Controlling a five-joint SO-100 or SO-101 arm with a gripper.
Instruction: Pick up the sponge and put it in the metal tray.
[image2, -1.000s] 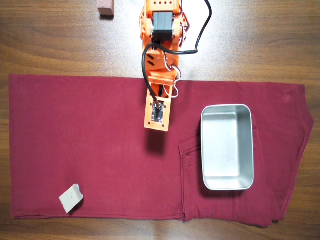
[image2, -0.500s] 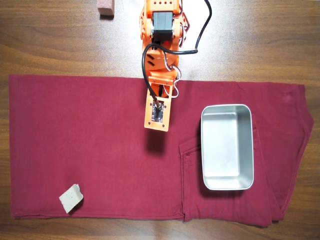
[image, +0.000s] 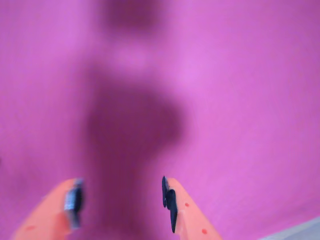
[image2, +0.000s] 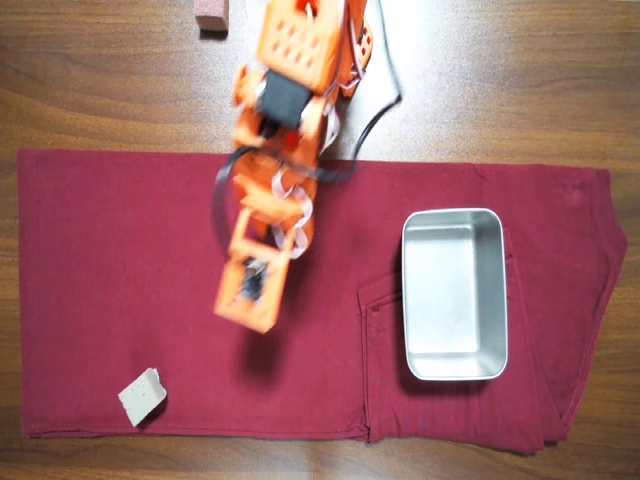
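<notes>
**Reach toward sponge, nothing held yet**

Gripper (image: 122, 200) hangs over bare maroon cloth (image2: 110, 250), jaws apart and empty; wrist view is blurred and shows only cloth and arm shadow. In the overhead view the sponge (image2: 142, 396) lies near the cloth's lower-left corner, turned diagonally, well apart from the arm (image2: 270, 200). Metal tray (image2: 454, 293) sits empty on the right side of the cloth, far from the sponge. Pinkish-brown block (image2: 211, 14) at top edge is not the target.

To do it well, I'd say: swing down-left in the overhead view, centre over the sponge, rotate the wrist so the fingers square up to its flat sides, keep the jaws wide, descend low. Risk: snagging the cloth or nudging the light foam.
</notes>
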